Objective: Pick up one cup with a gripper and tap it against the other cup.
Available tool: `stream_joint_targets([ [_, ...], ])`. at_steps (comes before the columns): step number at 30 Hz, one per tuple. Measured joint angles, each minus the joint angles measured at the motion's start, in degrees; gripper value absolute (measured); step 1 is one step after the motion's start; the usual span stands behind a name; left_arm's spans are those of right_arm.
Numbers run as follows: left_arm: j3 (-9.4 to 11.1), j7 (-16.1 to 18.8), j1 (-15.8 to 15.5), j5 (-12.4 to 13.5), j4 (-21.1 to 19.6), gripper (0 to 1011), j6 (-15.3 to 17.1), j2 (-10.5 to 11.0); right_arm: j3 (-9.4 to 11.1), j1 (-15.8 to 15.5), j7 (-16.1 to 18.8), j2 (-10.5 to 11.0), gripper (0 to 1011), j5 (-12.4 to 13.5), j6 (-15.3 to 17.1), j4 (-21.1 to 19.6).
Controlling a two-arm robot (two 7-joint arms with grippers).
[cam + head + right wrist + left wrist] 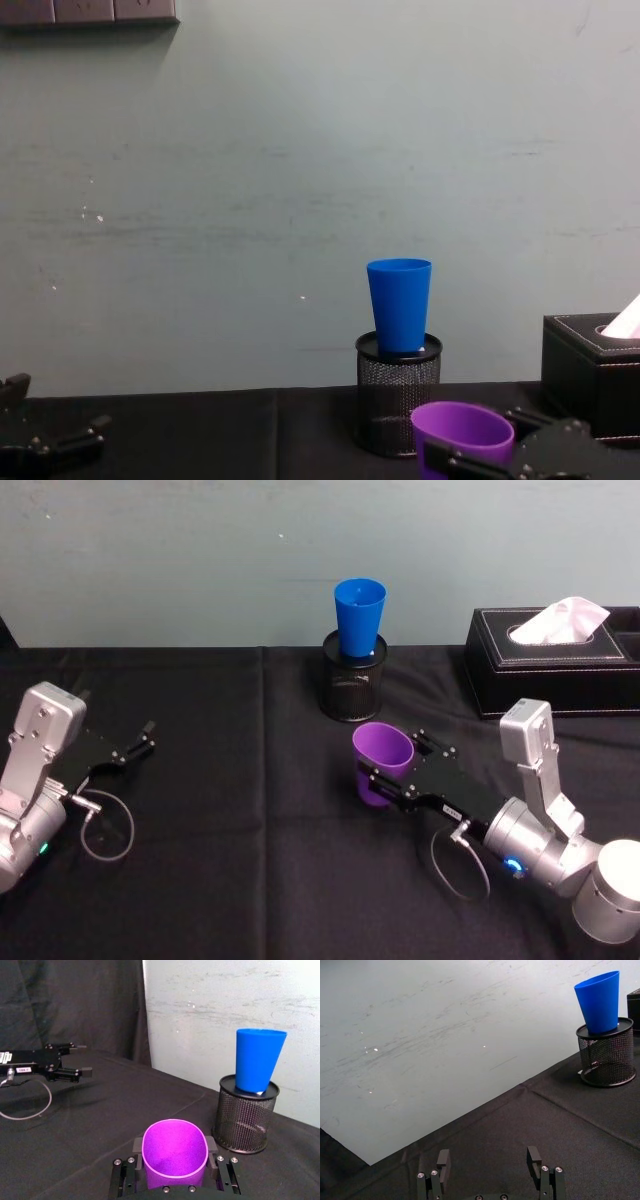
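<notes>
Grip's done w/ right gripper (385, 773) clamped on purple cup (381, 761); next, set it down on table and let go (left gripper (140, 741) idle, jaws apart).

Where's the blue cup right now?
In the head view the blue cup stands upright on top of the black mesh pen pot at the table's back centre, behind the purple cup held in the right gripper.
</notes>
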Motion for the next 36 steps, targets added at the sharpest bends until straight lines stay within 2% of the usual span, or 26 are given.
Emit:
stream_joint_targets([
  [12,0.00,0.00,0.00,0.00,0.00,1000,0.00,0.00,0.07,0.54,0.94,-1.66,724,-0.15,-1.64,3.89],
  [27,0.00,0.00,0.00,0.00,0.00,1000,0.00,0.00,0.26,0.72,0.90,-2.10,724,-0.75,-2.48,4.75],
  [36,0.00,0.00,0.00,0.00,0.00,1000,0.00,0.00,0.22,0.72,0.88,-2.06,935,-0.69,-2.37,4.67],
])
